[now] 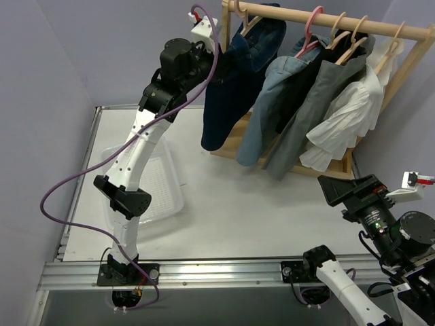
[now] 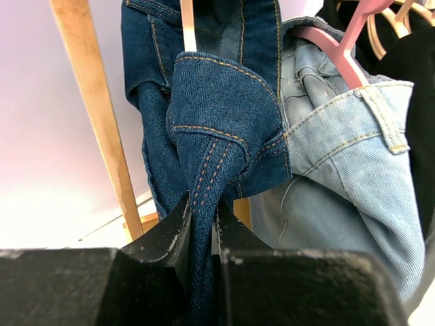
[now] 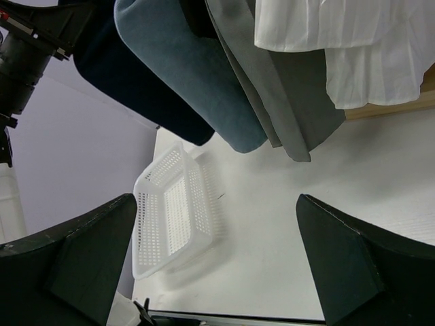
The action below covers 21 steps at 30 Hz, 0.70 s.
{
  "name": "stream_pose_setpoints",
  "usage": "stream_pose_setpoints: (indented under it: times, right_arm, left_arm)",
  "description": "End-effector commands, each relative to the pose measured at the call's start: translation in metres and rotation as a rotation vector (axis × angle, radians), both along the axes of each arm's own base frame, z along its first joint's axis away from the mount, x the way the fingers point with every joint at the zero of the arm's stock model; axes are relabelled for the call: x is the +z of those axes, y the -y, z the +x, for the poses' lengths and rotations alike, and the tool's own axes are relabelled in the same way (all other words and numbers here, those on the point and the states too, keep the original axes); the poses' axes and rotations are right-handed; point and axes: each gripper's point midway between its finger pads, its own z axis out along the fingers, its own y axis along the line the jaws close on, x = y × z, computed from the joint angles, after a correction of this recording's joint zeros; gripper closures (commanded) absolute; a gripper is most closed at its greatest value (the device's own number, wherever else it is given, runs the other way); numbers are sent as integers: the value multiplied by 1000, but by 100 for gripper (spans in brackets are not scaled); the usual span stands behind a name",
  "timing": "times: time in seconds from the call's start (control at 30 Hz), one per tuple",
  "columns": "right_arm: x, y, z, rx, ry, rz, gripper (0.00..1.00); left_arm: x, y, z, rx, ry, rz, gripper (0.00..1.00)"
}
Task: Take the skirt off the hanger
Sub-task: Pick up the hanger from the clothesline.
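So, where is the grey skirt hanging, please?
Top view: the grey skirt hangs on the rack at upper right, between the light-blue denim garment and the white blouse.

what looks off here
The left gripper is shut on the dark denim at the left end of the rack, not on the grey skirt, which hangs untouched further right.

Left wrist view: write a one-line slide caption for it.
Left claw pinches a fold of the dark-blue denim garment, hanging beside light-blue denim on a pink hanger.
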Motion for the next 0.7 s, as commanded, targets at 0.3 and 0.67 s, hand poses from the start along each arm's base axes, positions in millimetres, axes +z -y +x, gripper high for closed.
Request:
stream_pose_setpoints:
  times: [0.3,0.67]
  right_arm:
    - [-31,8,26,-20,-120,-242,0]
    - [-74,-23,58,119,-237,-315,0]
  left_arm:
    - [69,-41,-110,-172,97,-123,98]
    - [-49,-105,-188,-75,-251,-48,98]
